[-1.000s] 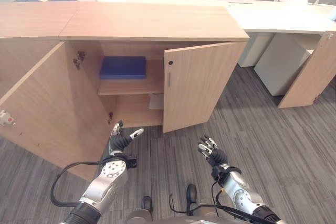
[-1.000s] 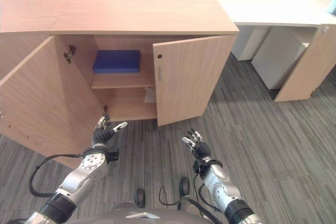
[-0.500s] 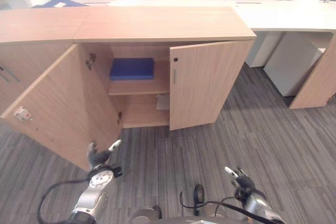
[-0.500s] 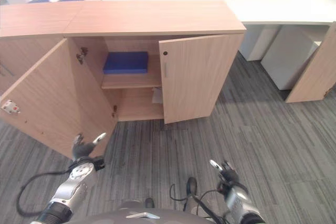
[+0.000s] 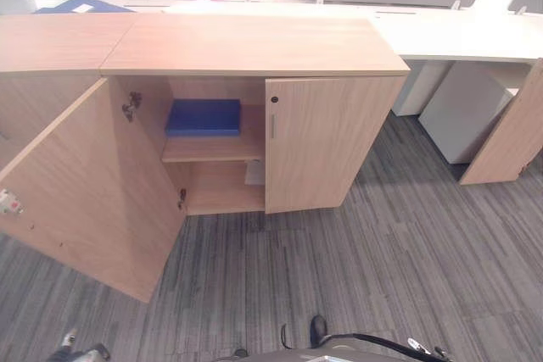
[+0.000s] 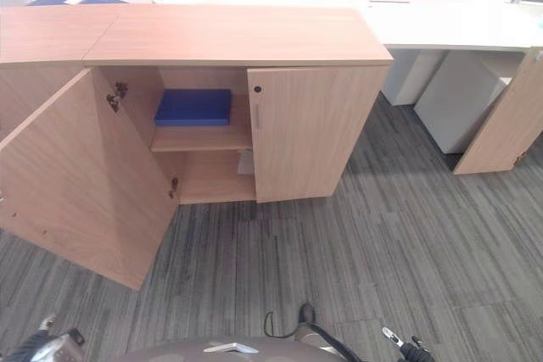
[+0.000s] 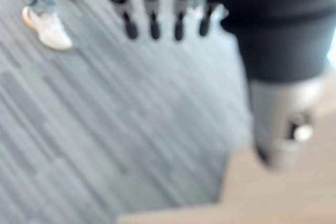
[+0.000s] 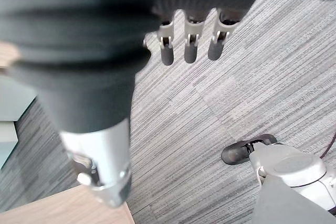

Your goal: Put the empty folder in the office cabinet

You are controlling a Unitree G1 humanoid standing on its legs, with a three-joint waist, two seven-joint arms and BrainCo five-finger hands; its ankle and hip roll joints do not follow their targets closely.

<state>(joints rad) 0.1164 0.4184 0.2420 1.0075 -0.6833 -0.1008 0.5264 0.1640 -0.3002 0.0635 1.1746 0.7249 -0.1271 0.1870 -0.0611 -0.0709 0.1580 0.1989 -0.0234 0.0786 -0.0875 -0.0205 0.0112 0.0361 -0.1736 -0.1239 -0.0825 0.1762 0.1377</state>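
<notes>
— Grey striped carpet runs across the room in front of a wooden office cabinet. What's on the left?

— Cabinet's left door hangs wide open, swung out over the carpet. Low at the near left edge of the floor, the left robot hand shows in its wrist view with its fingers straight and relaxed, holding nothing. A person's pale shoes stand on the carpet past it.

— And the folder?

— A blue folder lies flat on the upper shelf inside the open left half, toward the shelf's back. Some pale paper sits in the lower compartment, partly hidden by the right door.

— The right door?

— That right door is nearly closed, its slim handle near its left edge.

— Further right?

— White desks stand behind and beside the cabinet. The right robot hand hangs over the carpet at the near right, fingers extended and empty.
</notes>
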